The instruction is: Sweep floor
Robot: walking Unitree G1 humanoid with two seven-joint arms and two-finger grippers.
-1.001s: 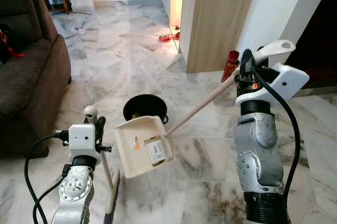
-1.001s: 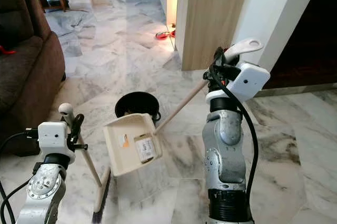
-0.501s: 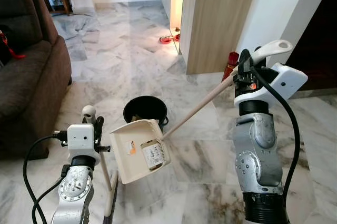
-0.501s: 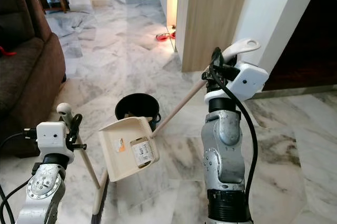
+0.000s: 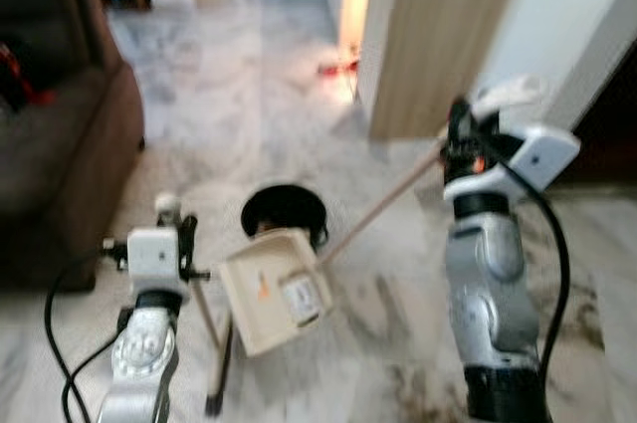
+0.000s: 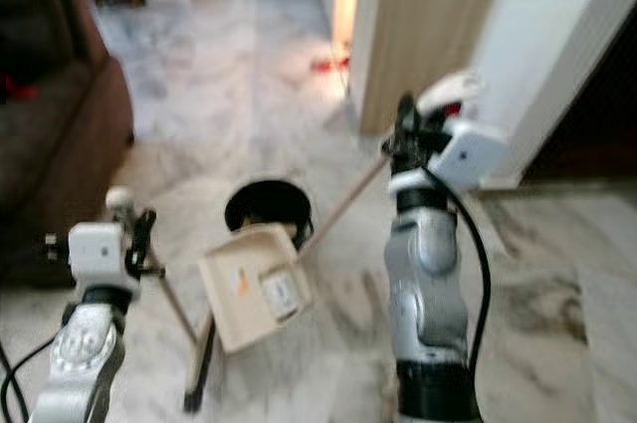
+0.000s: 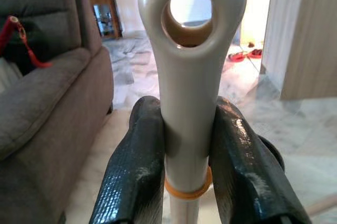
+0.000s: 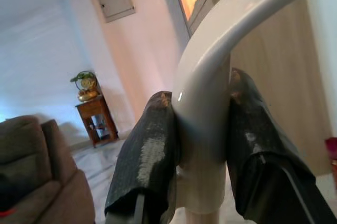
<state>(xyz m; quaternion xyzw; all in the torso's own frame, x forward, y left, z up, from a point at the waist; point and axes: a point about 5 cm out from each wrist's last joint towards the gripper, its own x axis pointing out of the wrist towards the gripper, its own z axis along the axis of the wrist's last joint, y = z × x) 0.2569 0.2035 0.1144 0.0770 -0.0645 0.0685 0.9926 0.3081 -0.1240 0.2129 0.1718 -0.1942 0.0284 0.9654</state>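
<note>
My left gripper point(image 5: 177, 234) is shut on the cream handle of a broom point(image 5: 202, 309), whose dark head rests on the marble floor near my left leg; the handle's ringed end point(image 7: 189, 50) sits between the black fingers point(image 7: 134, 176). My right gripper point(image 5: 460, 134) is shut on the curved white grip of a long-handled dustpan point(image 5: 277, 289); that grip point(image 8: 210, 108) is clamped between its fingers point(image 8: 150, 155). The cream pan hangs tilted just in front of a black bucket point(image 5: 284, 214), with a small box-like item lying in it.
A brown sofa point(image 5: 60, 134) stands at the left. A wooden cabinet point(image 5: 438, 35) and a white wall rise at the back right, with red slippers point(image 5: 336, 67) beside the cabinet. Open marble floor stretches ahead. The head views are blurred.
The whole head picture has shifted and blurred, so the camera moved. The dustpan has tipped slightly and sits a little to the right and lower against the bucket.
</note>
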